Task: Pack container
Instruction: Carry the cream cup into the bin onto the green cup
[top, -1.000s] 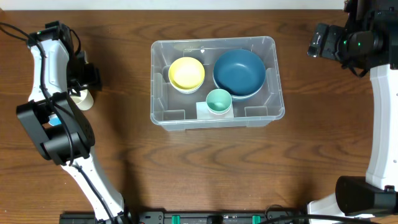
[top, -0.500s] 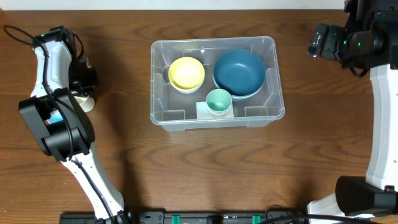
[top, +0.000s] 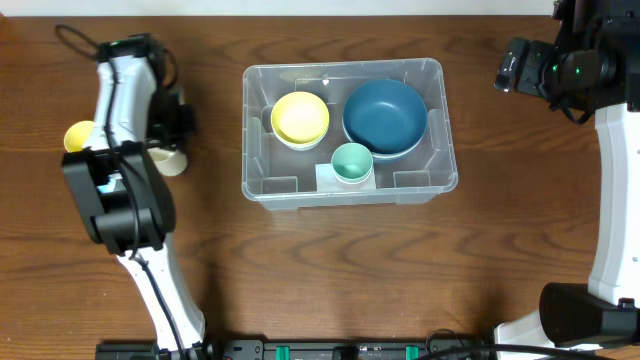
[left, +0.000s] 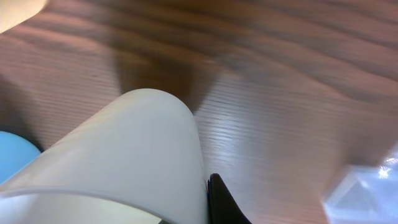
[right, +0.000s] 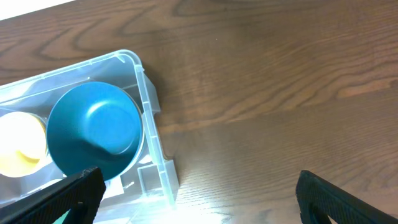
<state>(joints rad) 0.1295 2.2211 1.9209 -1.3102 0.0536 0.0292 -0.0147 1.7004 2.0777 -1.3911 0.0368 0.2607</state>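
The container (top: 345, 68) is a clear plastic bin at the middle of the table. It holds a yellow bowl (top: 300, 117), a dark blue bowl (top: 385, 115) and a small teal cup (top: 351, 162). My left gripper (top: 172, 148) is left of the bin, shut on a cream cup (top: 170, 162). In the left wrist view the cream cup (left: 130, 155) fills the lower left, with one black finger (left: 222, 200) pressed on its side. My right gripper (right: 202, 202) hangs open and empty beyond the bin's right end.
A yellow object (top: 78, 135) lies on the table left of the left arm. A light blue object (left: 12, 155) shows at the left wrist view's edge. The bin's corner (left: 367, 190) is close on the right there. Bare wood lies in front of the bin.
The left jaws have shut on the cream cup. The left arm has swung right toward the bin with the cup, uncovering the yellow object. The right arm has not moved.
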